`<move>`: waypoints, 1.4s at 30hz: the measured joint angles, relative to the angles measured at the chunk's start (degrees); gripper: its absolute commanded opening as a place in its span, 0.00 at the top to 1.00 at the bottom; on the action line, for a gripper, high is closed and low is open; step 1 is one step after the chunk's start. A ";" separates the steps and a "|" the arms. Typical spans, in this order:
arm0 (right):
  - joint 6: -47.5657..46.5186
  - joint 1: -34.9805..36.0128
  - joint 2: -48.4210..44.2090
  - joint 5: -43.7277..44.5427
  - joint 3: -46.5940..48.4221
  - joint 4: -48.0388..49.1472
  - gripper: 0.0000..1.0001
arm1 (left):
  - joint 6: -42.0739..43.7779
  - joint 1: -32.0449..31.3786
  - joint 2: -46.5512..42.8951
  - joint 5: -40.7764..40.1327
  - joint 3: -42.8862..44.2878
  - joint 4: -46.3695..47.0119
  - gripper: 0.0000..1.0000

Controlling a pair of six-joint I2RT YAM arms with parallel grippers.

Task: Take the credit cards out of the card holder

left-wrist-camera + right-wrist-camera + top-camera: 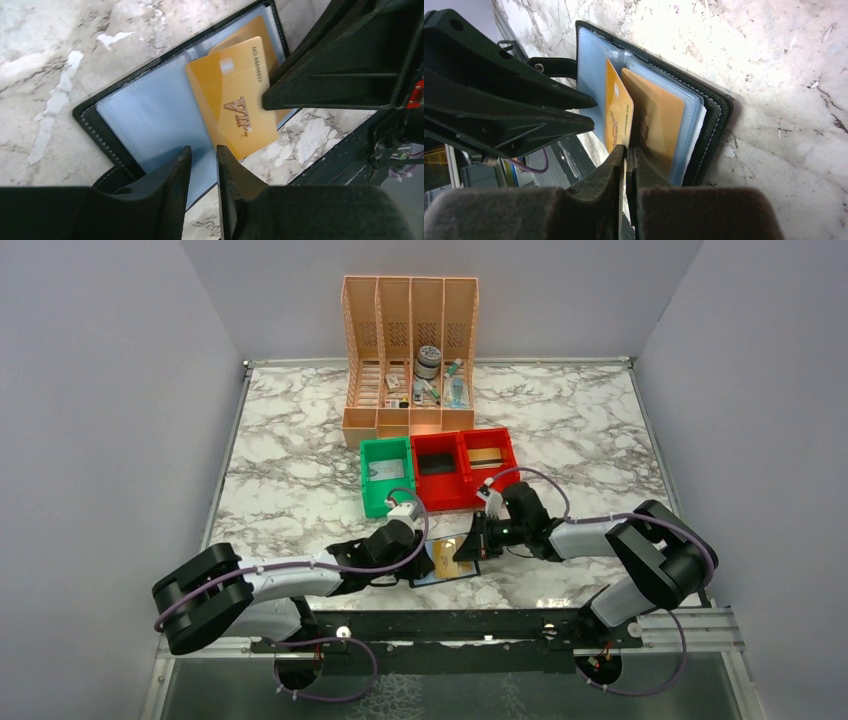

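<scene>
The card holder lies open on the marble near the table's front edge, its pale blue lining up; it also shows in the top view. A gold credit card marked VIP is fully out of its sleeve, and a second gold card sits behind it inside the sleeve. My right gripper is shut on the outer edge of the VIP card. The left gripper stands narrowly open over the blue left page, with nothing between its fingers.
Beyond the wallet stand a green bin and two red bins. A peach divided organizer with small items is at the back. The black rail runs along the near table edge right beside the wallet.
</scene>
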 measured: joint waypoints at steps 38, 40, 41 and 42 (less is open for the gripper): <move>-0.92 0.02 1.31 -2.64 1.70 1.97 0.99 | -0.70 -1.75 4.68 -0.92 0.96 3.41 0.81; -1.84 0.07 -3.08 0.57 1.70 -0.81 0.99 | -0.81 -1.75 4.24 -1.05 0.79 3.10 0.80; -2.45 0.07 -5.62 2.38 1.73 -2.34 0.99 | -0.83 -1.75 3.91 -1.14 0.66 2.84 0.79; -3.10 0.07 -8.17 4.31 1.75 -3.91 0.99 | -0.83 -1.75 3.54 -1.20 0.48 2.58 0.78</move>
